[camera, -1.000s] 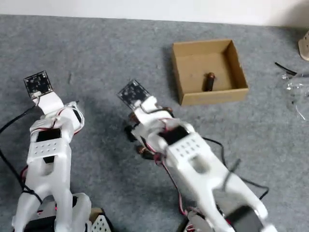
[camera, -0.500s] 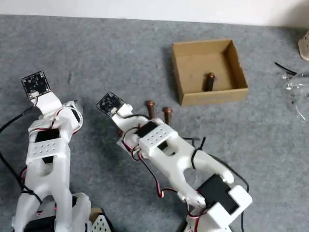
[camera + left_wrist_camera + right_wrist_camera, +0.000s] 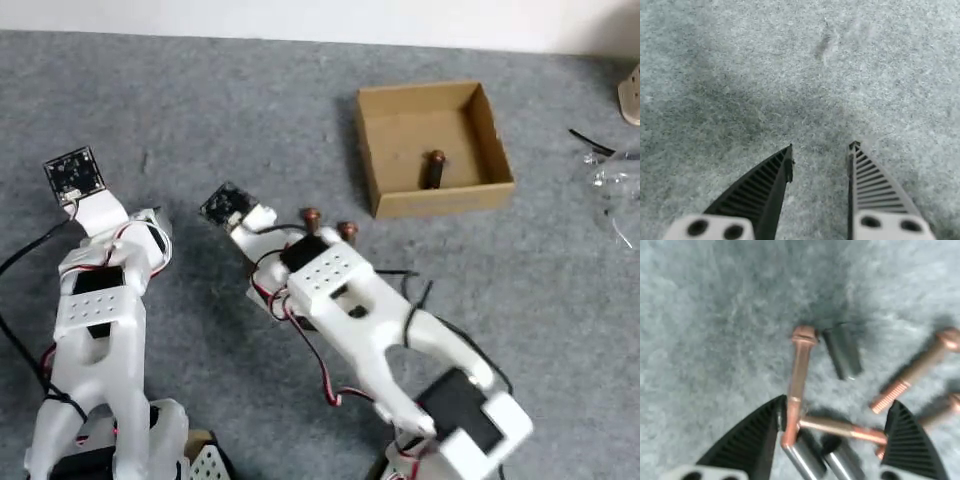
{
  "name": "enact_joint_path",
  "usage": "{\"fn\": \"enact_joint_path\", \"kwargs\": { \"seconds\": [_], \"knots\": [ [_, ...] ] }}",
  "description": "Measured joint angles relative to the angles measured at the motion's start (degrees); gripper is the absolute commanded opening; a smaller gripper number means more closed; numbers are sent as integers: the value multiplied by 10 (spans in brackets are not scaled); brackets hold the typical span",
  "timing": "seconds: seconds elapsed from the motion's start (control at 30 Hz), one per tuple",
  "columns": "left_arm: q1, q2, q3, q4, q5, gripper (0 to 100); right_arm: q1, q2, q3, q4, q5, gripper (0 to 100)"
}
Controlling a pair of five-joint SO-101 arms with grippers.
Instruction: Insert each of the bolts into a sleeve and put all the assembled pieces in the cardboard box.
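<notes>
The left claw (image 3: 820, 150) hangs spread above grey carpet (image 3: 765, 75).

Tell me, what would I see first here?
Shiny copper bolts and grey sleeves lie jumbled on the grey carpet, just under the open right tool. Farther back sits a cardboard box with one piece inside.

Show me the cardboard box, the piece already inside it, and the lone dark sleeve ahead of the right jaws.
cardboard box (image 3: 440, 200), high view, on its near outer wall.
assembled piece (image 3: 434, 170), high view, mid-shaft, inside the box.
dark sleeve (image 3: 842, 351), right wrist view, middle of its body.
</notes>
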Motion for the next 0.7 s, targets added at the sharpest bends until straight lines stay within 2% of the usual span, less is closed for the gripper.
{"fn": "enact_joint_path", "kwargs": {
  "seconds": [0.13,0.3,0.5,0.6,0.7],
  "knots": [
    [0,0,0,0,0,175,32,-84,0,54,31,286],
    [0,0,0,0,0,175,103,-178,21,126,125,286],
    [0,0,0,0,0,175,212,-231,116,135,272,286],
    [0,0,0,0,0,175,222,-236,185,135,356,286],
    [0,0,0,0,0,175,220,-236,241,135,390,286]
  ]
}}
